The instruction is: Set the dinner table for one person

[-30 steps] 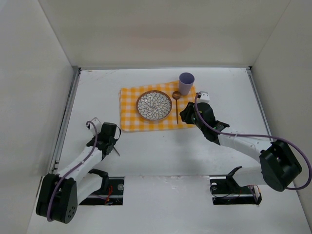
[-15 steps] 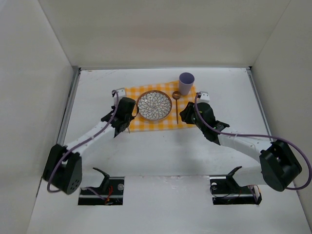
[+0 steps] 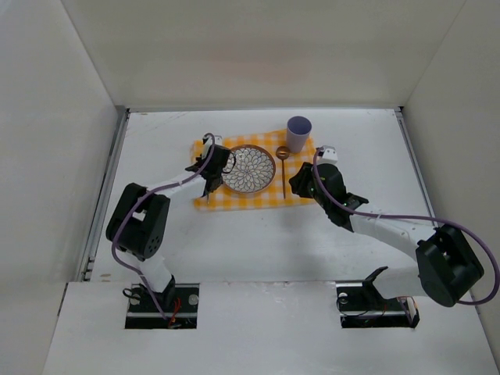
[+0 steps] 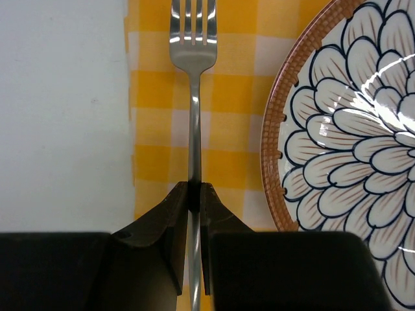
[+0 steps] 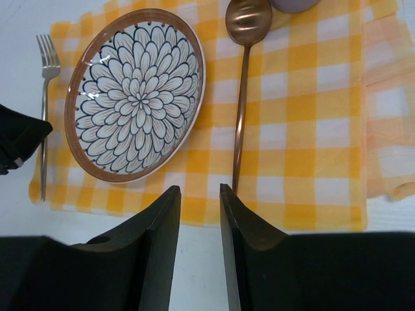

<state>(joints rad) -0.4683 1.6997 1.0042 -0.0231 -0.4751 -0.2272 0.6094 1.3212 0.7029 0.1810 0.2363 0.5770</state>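
Note:
A yellow-and-white checked cloth (image 3: 234, 197) lies on the white dinner table (image 3: 359, 148). On the cloth sit a flower-patterned plate (image 3: 247, 169), a copper spoon (image 3: 283, 170) to its right and a purple cup (image 3: 298, 133) behind the spoon. My left gripper (image 3: 211, 173) is shut on the handle of a silver fork (image 4: 193, 97), which lies along the cloth's left edge (image 4: 152, 116), left of the plate (image 4: 350, 142). My right gripper (image 5: 200, 191) is open and empty over the cloth's near edge, just short of the spoon's handle end (image 5: 238, 155). The right wrist view also shows the fork (image 5: 45, 84).
Pale walls enclose the table on the left, right and far sides (image 3: 78, 117). The cloth's right end is folded over on itself (image 5: 389, 129). Both arm bases sit at the near edge (image 3: 375, 301).
My left arm has swung from the near left of the table up to the cloth's left edge, carrying the fork beside the plate. The right arm has stayed still.

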